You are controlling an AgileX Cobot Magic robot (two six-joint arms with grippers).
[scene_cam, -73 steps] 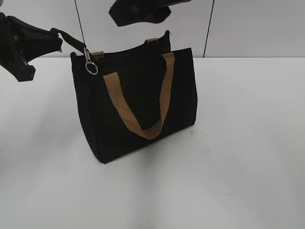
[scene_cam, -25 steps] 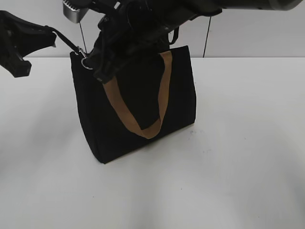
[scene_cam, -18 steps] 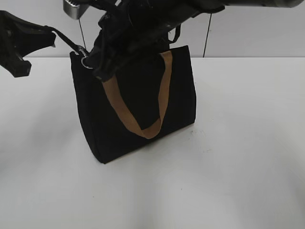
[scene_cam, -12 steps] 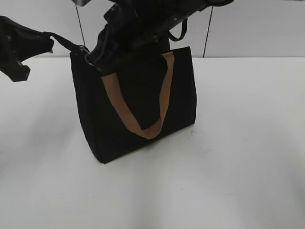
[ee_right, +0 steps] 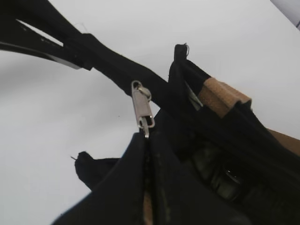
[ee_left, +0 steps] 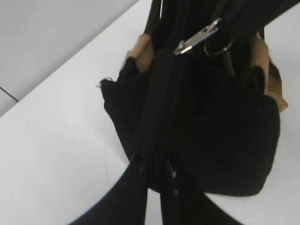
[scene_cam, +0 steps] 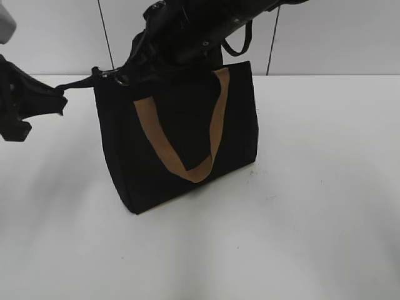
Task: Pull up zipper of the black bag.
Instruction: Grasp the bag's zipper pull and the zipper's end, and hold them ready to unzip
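Meanwhile left gripper point(scene_cam: 55, 100) clamps the black bag's point(scene_cam: 181, 150) zipper point(ee_left: 164, 108) tail; right gripper is shut

Bag point(scene_cam: 181, 144) on table point(scene_cam: 312, 206) — left claw point(scene_cam: 59, 100) left of it

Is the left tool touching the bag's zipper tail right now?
Touching. In the left wrist view the left tool closes on the zipper tail at the black bag's end; the exterior view shows that tail stretched taut toward it.
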